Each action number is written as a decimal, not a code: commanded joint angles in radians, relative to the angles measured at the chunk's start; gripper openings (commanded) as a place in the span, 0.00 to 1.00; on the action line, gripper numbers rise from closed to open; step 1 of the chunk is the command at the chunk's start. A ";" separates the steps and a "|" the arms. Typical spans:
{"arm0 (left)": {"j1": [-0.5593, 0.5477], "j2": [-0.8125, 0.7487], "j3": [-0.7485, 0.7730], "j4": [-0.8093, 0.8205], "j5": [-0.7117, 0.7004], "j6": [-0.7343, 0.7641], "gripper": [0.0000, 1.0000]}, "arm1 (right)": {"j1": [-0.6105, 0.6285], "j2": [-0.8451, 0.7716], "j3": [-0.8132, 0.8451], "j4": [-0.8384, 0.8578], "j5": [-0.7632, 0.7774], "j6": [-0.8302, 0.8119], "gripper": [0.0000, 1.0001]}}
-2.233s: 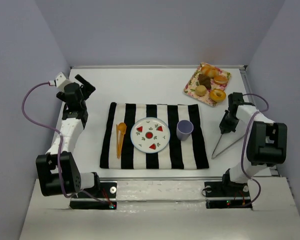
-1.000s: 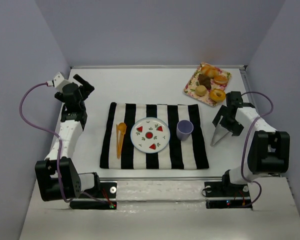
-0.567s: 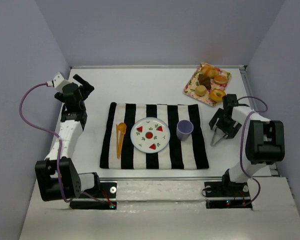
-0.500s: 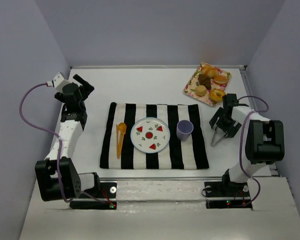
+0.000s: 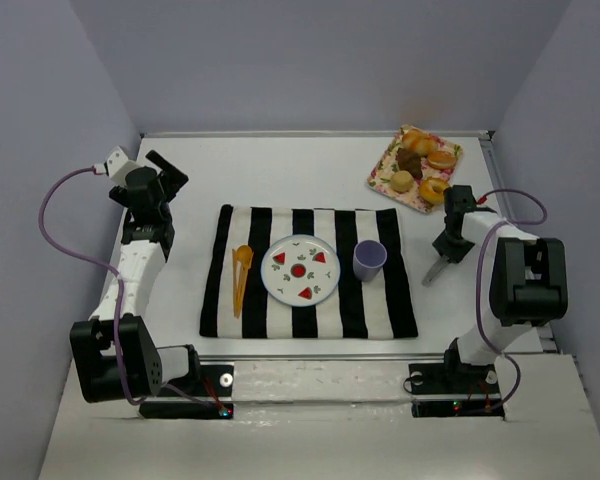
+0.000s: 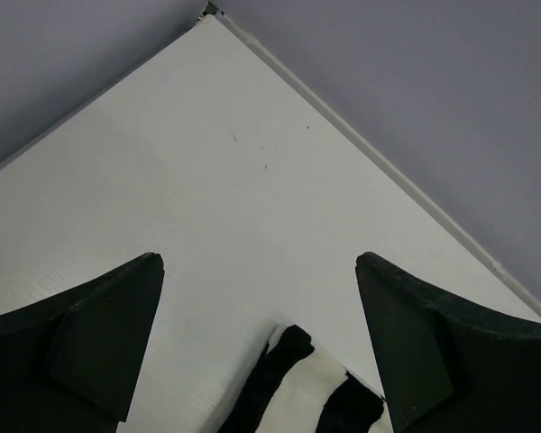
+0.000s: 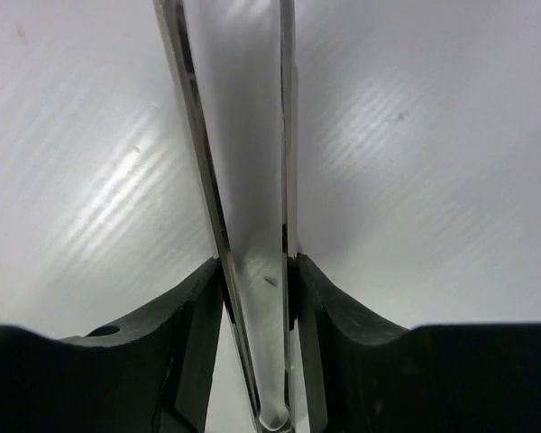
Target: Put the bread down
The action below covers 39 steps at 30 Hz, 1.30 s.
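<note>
We see the right gripper (image 7: pixel 257 271) clenched on a pair of metal tongs (image 7: pixel 191 126), its two dark fingers pressing the tongs' arms from either side so that only a narrow gap stays between them. From above, the tongs slant down toward the white table (image 5: pixel 280 170) just right of the black-and-white striped cloth (image 5: pixel 375 300); we cannot tell whether their tips touch the surface. The bread (image 5: pixel 432 189), a golden-orange ring, lies at the near corner of the floral tray (image 5: pixel 388 166) at the far right of the table, just beside a round tan bun (image 5: pixel 403 181) and close behind the right arm's wrist. It is well apart from the watermelon-patterned plate (image 5: pixel 270 262), which sits on the cloth between an orange utensil (image 5: pixel 241 275) and a purple cup (image 5: pixel 369 259). The left gripper (image 6: pixel 259 266) is spread wide with nothing between its fingers, above bare table beyond the cloth's far left corner.
</note>
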 commanded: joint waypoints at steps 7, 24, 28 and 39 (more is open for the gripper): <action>0.008 -0.097 0.017 -0.023 -0.001 -0.028 0.99 | 0.003 -0.269 0.036 -0.122 0.098 -0.076 0.37; 0.007 -0.237 -0.051 -0.117 0.014 -0.023 0.99 | 0.003 -0.541 0.099 -0.127 -0.225 -0.172 0.42; 0.008 -0.237 -0.054 -0.109 0.024 -0.022 0.99 | 0.003 -0.460 0.121 -0.093 -0.261 -0.183 0.47; 0.008 -0.171 -0.026 -0.120 0.018 -0.008 0.99 | -0.006 -0.296 0.164 0.007 -0.304 -0.171 0.57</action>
